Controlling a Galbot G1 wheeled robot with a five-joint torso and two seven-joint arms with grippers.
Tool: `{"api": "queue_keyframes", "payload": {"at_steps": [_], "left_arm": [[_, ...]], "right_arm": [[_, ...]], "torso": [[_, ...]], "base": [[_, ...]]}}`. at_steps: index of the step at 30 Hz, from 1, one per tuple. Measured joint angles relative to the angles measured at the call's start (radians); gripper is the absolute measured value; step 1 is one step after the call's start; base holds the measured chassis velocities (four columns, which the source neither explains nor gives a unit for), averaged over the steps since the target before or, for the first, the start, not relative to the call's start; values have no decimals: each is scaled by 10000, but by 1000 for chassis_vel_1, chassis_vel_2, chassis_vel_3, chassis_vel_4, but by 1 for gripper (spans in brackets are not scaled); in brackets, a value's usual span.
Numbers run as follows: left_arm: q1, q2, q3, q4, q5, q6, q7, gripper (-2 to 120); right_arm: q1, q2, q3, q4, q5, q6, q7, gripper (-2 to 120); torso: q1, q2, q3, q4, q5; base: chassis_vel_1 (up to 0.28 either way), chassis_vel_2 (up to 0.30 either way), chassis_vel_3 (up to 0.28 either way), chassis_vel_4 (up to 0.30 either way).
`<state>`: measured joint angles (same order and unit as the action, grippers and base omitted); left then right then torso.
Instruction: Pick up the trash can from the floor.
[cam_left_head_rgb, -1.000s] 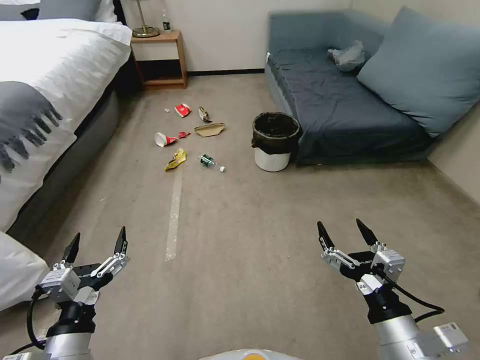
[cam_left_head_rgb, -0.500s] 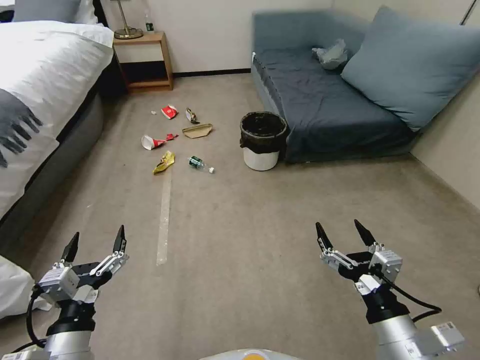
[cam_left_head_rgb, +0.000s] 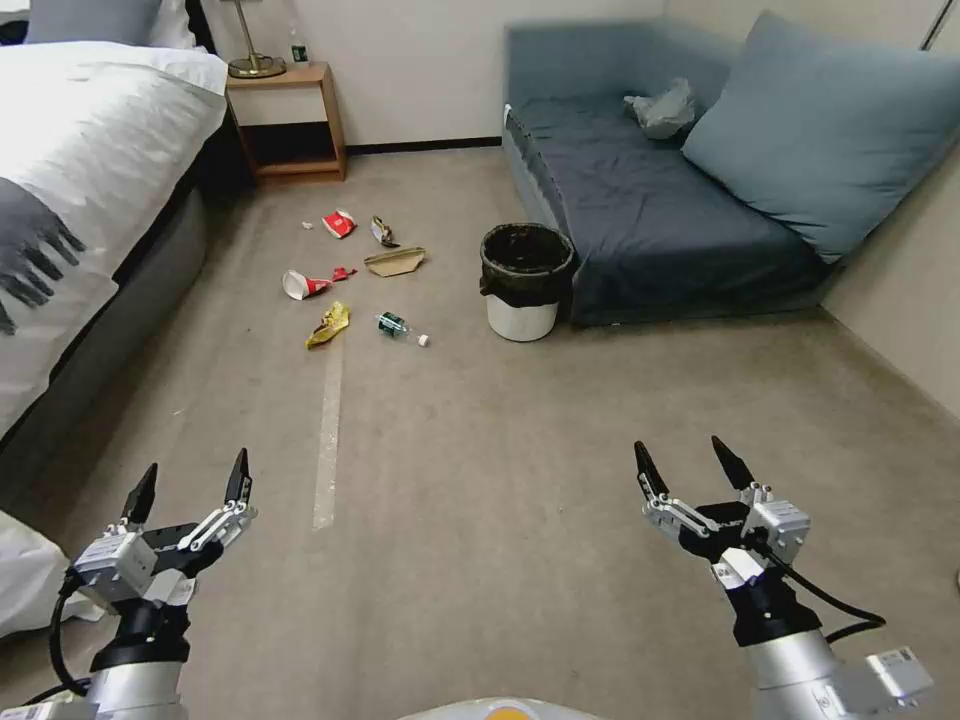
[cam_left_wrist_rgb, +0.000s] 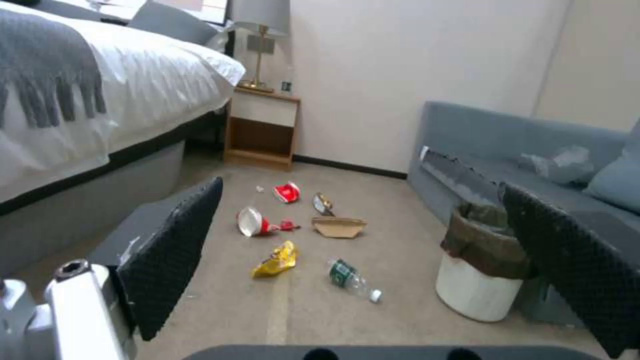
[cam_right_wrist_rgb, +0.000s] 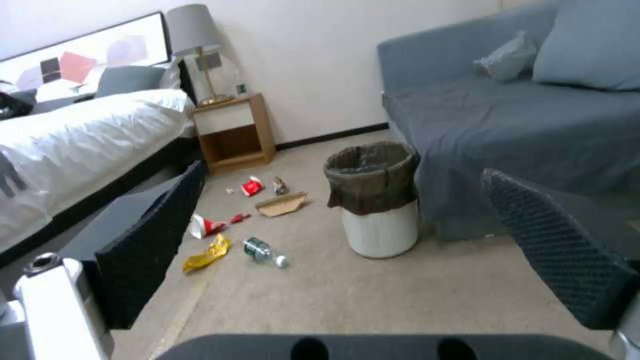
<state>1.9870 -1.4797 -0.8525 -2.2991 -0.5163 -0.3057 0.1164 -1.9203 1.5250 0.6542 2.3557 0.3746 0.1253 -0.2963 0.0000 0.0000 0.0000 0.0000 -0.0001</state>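
Low ahead, left pincer (cam_left_head_rgb: 190, 482) and right pincer (cam_left_head_rgb: 692, 465) both spread, far from trash can (cam_left_head_rgb: 526, 281).

white trash can (cam_left_head_rgb: 527, 280), black-lined, upright on floor (cam_left_head_rgb: 480, 450)

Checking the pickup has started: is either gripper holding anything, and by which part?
Nothing is held. The left gripper and right gripper are both open, low in the foreground, well short of the trash can standing on the floor.
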Motion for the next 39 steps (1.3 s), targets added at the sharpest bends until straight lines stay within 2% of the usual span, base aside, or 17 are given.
{"api": "queue_keyframes", "payload": {"at_steps": [18,39], "left_arm": [[122,-9,29,-23,30,-146,88,100],[-232,37,69,281,39,-30,90,100]], "right_arm": [[-153,40,101,-117,68,572,-123,100],[133,-38,278,-494,356,532,-358,100]], "torso": [[-1,-1,0,1,0],[1,-1,0,0,0]], "base": [[-14,11,9,-13],[-142,138,141,-137]]}}
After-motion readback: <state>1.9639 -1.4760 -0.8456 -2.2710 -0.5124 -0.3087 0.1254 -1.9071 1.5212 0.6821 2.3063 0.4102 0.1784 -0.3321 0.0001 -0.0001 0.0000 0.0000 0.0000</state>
